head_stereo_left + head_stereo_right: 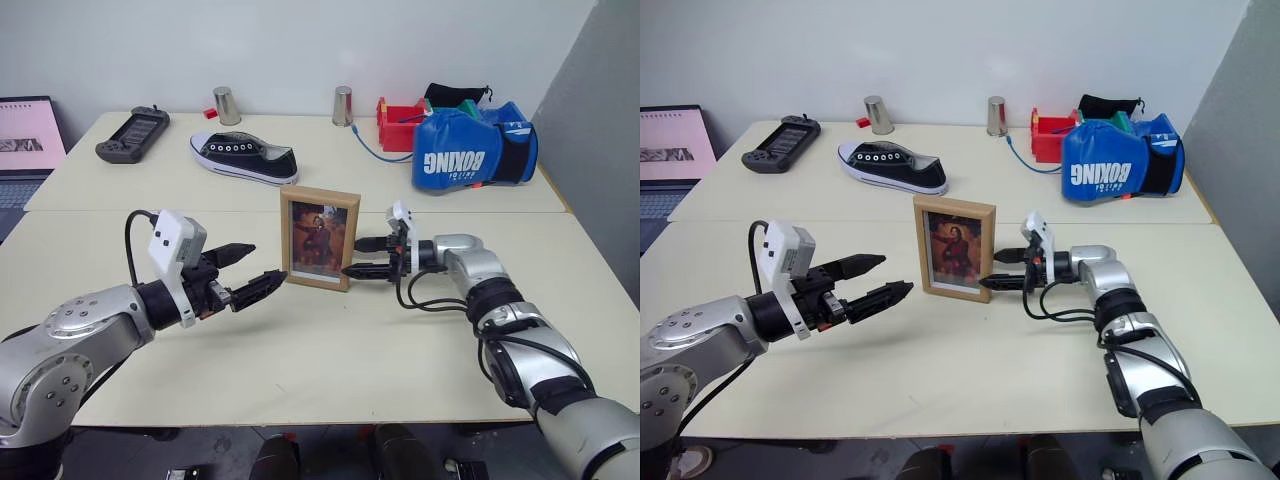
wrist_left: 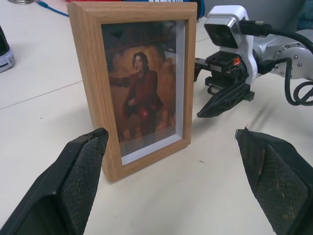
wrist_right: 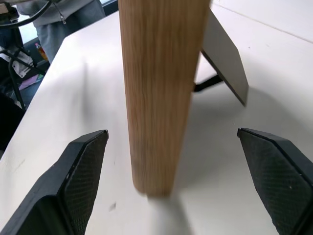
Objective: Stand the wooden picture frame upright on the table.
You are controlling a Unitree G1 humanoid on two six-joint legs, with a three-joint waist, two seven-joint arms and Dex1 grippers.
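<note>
Standing upright mid-worktop (image 1: 300, 380), the wooden picture frame (image 1: 320, 238) has the left gripper (image 1: 250, 270) just to its left and the right gripper (image 1: 366, 257) just to its right, both with fingers spread and empty. From the left wrist, wide-apart fingers (image 2: 73, 186) face the portrait. From the right wrist, parted fingers (image 3: 78, 181) flank the frame's edge without touching; its fold-out stand (image 3: 222, 56) is partly hidden.

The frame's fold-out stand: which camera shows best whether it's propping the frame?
The right wrist view: the stand shows angled out behind the wooden picture frame, down to the table. The eye views and the left wrist view face the frame's front, with both open grippers beside it, so the stand is hidden.
</note>
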